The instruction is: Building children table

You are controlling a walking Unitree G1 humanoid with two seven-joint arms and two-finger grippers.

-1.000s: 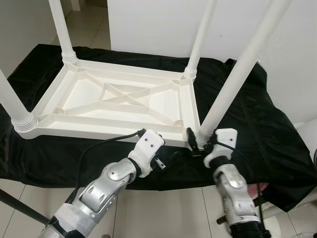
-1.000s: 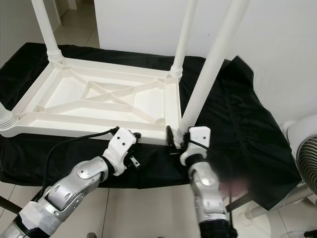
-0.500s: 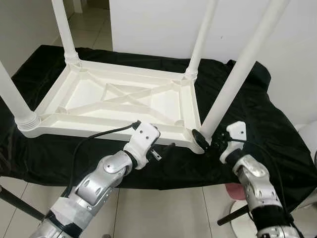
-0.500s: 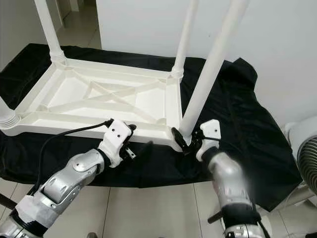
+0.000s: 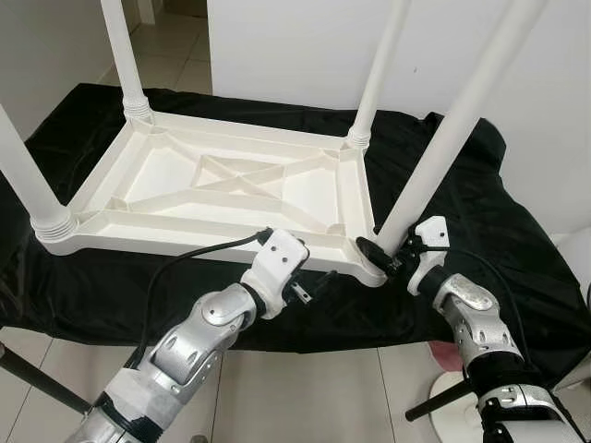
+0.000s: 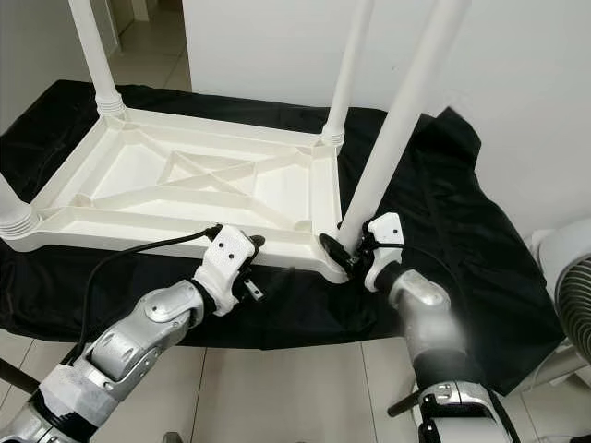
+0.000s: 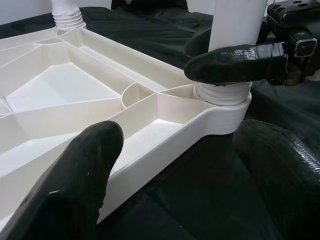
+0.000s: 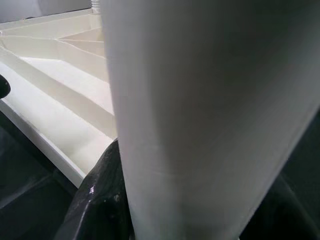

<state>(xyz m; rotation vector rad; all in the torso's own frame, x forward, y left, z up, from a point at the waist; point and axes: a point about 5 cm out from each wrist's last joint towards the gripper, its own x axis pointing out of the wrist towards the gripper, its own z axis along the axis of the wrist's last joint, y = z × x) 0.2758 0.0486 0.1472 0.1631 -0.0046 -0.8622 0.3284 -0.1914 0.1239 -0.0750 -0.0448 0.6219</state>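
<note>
A white plastic children's table [image 5: 185, 242] lies upside down on a black cloth, its four legs pointing up. At the near right corner, my right gripper [image 5: 386, 257] is shut around the base of the near right leg [image 5: 443, 138]. In the right wrist view that leg [image 8: 200, 115] stands close against one black finger [image 8: 102, 200]. My left gripper [image 5: 314, 284] hangs open just in front of the table's front rim, left of that corner. In the left wrist view, its fingers [image 7: 75, 185] straddle the rim [image 7: 165, 145], with the right gripper's finger [image 7: 235, 62] across the leg's threaded collar.
The black cloth [image 5: 517, 231] drapes over the low support and hangs off its front and right edges. A white fan [image 6: 572, 305] stands at the right. A white wall rises behind, and tiled floor [image 5: 305, 388] lies in front. A black cable [image 5: 185, 258] runs along my left arm.
My right arm swung out to the right, and its gripper now holds the leg's base from the side. The left gripper shifted slightly right, toward the corner.
</note>
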